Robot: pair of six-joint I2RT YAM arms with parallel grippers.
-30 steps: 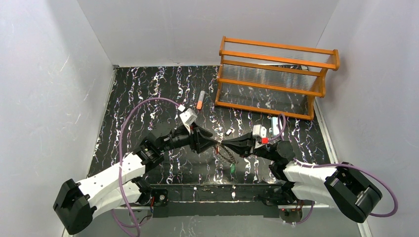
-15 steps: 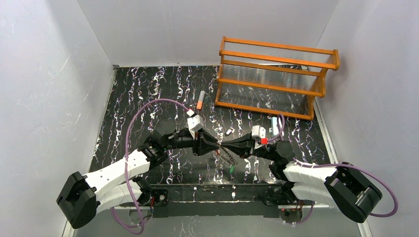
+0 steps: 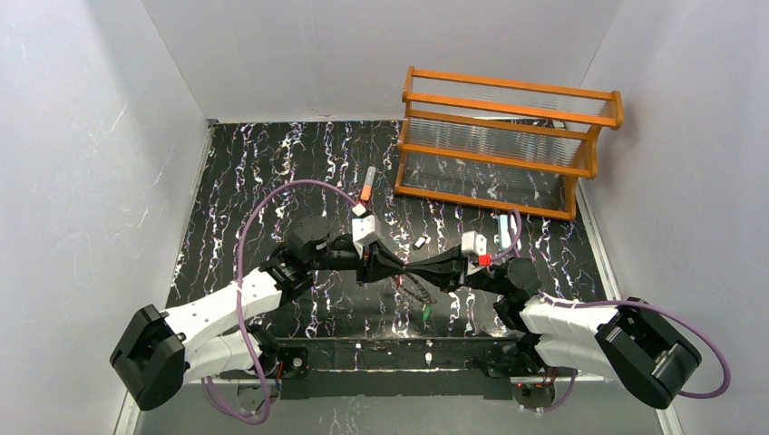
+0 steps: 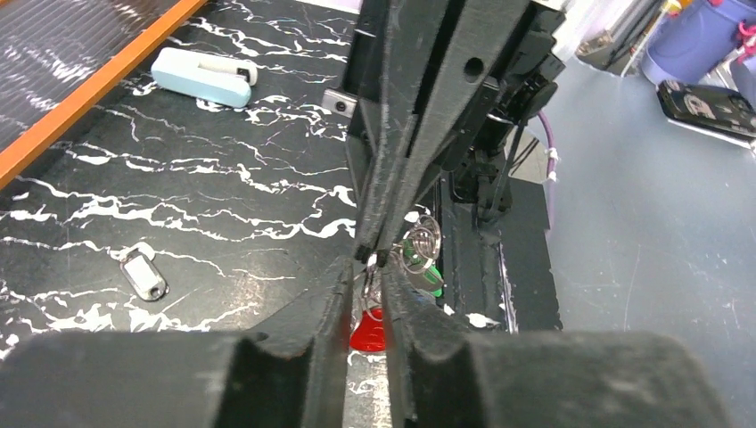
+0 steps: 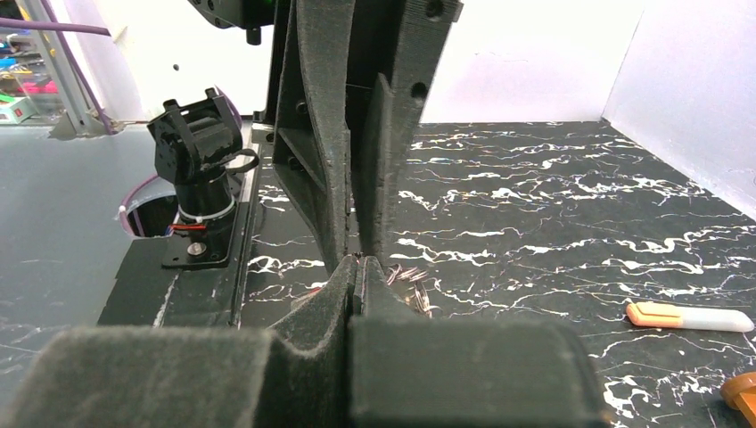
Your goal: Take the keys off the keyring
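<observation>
Pincers are meeting tip to tip above the counter (image 3: 272,163), seemingly so that one is steadying the keyring (image 3: 415,283) while the other is working on it; the right pincer (image 3: 419,269) is clenching the keyring's upper edge, leaving it dangling free; the left pincer (image 4: 364,278) is showing a slim gap straddling the ring wire just above the red key (image 4: 367,330), though whether it is gripping cannot be told; the green key (image 4: 428,276) is showing just beneath the keyring; the dark-and-white key (image 3: 421,242) is lying just beyond the keyring, apparently detached.
</observation>
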